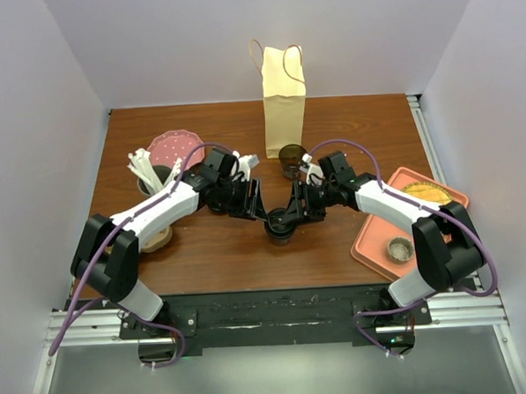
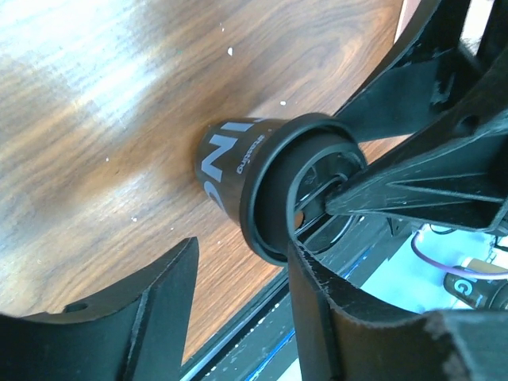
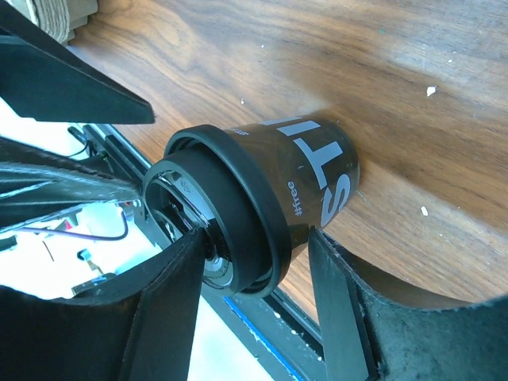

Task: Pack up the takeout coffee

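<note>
The takeout coffee [image 1: 279, 232] is a short black cup with white lettering and a black lid. It stands upright on the wooden table, near the front centre. Both grippers meet over it. In the right wrist view the cup [image 3: 317, 171] sits between the fingers of my right gripper [image 3: 255, 238]. One finger lies across the lid top and the other presses the cup wall under the rim. My left gripper [image 2: 242, 250] is open. One of its fingers [image 2: 317, 302] touches the lid's edge [image 2: 266, 198], and the cup's rim is between its jaws.
A tan paper bag [image 1: 285, 103] stands open at the back centre, with an open dark cup [image 1: 292, 160] in front of it. A pink plate [image 1: 174, 149] and a grey cup of white utensils [image 1: 149, 175] are at the left. An orange tray [image 1: 371, 244] is at the right.
</note>
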Robot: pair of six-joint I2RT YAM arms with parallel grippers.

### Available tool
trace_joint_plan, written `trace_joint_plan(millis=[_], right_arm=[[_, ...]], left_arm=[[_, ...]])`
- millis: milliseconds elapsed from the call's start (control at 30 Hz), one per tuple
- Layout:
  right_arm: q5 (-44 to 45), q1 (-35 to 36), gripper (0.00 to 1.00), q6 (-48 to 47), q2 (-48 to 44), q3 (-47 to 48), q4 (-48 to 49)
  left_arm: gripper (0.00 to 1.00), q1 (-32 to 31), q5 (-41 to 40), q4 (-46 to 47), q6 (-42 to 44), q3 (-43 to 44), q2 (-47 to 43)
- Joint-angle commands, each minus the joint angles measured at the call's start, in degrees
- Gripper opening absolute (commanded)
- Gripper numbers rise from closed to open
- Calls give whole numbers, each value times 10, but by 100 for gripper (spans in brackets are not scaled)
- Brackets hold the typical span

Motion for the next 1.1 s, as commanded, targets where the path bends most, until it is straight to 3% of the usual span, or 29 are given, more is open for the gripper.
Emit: trace_joint_plan(millis=[0,233,567,800,900,1067], right_arm=[[34,2,54,-19,2,-18,0],[42,2,45,-12,10,-34,14],[58,2,41,-14,23,-96,54],[75,-1,40,-41,30,-72,32],[75,-2,43,-48,16,-8,-17],[63,0,63,-30,-22,72,-70]], left_arm=[[51,3,16,45,-3,-12,11],[49,3,-9,52,1,-30,26],[45,-21,-156,0,-2,-76,27],[46,-25,-158,-11,2,-55,22],[50,-26,-125,-11,5,-22,12],[56,-25,-98,-12,-2,33,-12]])
